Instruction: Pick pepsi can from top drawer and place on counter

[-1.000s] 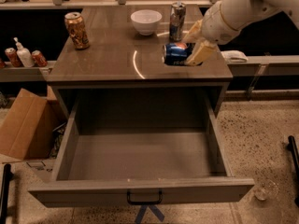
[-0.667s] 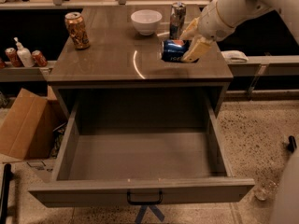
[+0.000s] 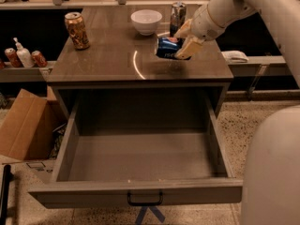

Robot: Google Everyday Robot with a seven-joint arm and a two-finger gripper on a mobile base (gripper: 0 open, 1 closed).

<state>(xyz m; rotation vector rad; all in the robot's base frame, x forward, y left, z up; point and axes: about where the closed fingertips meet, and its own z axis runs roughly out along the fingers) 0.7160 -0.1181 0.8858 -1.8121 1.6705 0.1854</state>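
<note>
We count three cans over the counter (image 3: 108,55): our pincer (image 3: 183,40) releases one pepsi can (image 3: 166,48) sideways; one gold can (image 3: 77,30), one silver can (image 3: 177,16), one bowl (image 3: 146,21).

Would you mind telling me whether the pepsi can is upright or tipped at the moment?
Tipped: the pepsi can lies sideways, being released by the end effector, over the right side of the counter, near the silver can.

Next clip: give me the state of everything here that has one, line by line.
Dark-blue pepsi can: on its side, being released over the glossy grey-brown counter.
Tool: opening around the pepsi can, over the counter's right side.
Grey top drawer: pulled open.
Orange-gold can: upright on the counter.
White bowl: upright, mouth up.
Tall silver can: upright behind the tool.
Cardboard box: flaps open, on the floor.
</note>
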